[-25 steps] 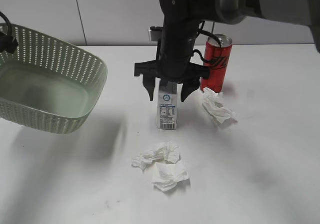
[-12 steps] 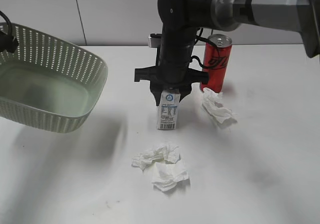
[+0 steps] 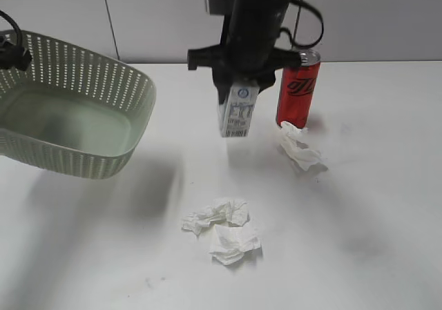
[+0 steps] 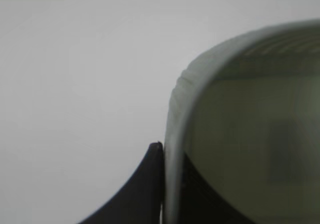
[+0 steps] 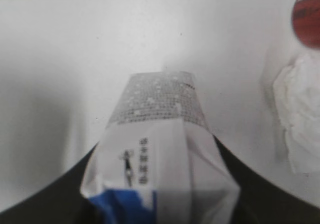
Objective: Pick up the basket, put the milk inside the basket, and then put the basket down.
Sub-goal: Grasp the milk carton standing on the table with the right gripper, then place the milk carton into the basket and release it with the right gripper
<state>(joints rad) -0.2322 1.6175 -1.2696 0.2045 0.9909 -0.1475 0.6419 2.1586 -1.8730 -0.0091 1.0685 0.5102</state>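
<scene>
Right fingers (image 5: pixel 50 194): dark, closed on both sides of the milk's upper part, gripping it
Right gripper (image 3: pixel 238 92): hangs above the table's middle, pointing down, just left of the red can
Milk (image 3: pixel 237 111): in the air, clear of the table (image 3: pixel 359 220), slightly tilted, its shadow below it
Left gripper (image 4: pixel 165 194): clamped on the basket's rim, one dark finger (image 4: pixel 142 184) outside the wall, the other side hidden
Basket (image 3: pixel 103 130): held up at the left edge, tilted, off the table, well apart from the milk
Red can (image 3: pixel 298 89): upright behind the milk, on the table
Tissues: one crumpled piece (image 3: pixel 298 146) by the can's foot, two (image 3: pixel 224 228) nearer the front edge
</scene>
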